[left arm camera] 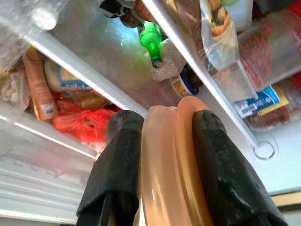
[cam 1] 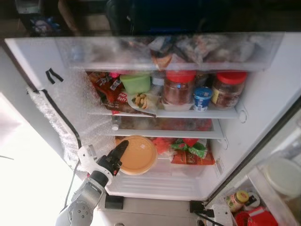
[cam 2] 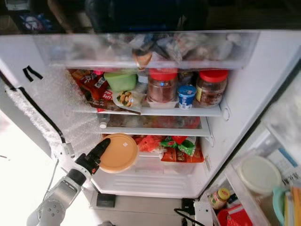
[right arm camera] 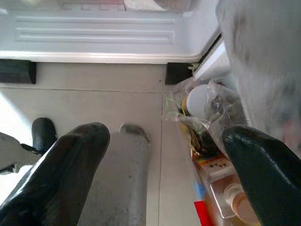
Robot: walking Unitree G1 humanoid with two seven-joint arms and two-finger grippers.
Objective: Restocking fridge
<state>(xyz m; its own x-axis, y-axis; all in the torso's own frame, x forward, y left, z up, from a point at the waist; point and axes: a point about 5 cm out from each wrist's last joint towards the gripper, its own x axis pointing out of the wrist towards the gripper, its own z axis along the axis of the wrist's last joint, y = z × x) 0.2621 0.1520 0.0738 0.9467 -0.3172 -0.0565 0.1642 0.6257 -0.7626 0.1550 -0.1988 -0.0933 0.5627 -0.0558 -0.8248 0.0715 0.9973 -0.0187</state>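
Placement is the step in hand: the round, flat, peach-coloured plastic lidded container is held on edge at the mouth of the lowest open shelf of the white fridge, its rim clamped between the two black fingers of the left gripper. The left wrist view shows the fingers closed narrow against both faces of the container. The container sits just in front of red and green food packets on the same level.

The next move, by judgement, calls for tilting the container flat and carrying it inward onto the free white floor of the compartment, beside the packets, before the fingers release. The container fills much of the space to the left of the packets, so clearance under the shelf above is the point to watch.

The right gripper hangs idle near the tiled floor, fingers spread wide with nothing between them.

The second shelf above holds two red-lidded glass jars, a small blue-lidded tub and a green plastic box. The door rack at the right carries a white-lidded tub and a small jar.
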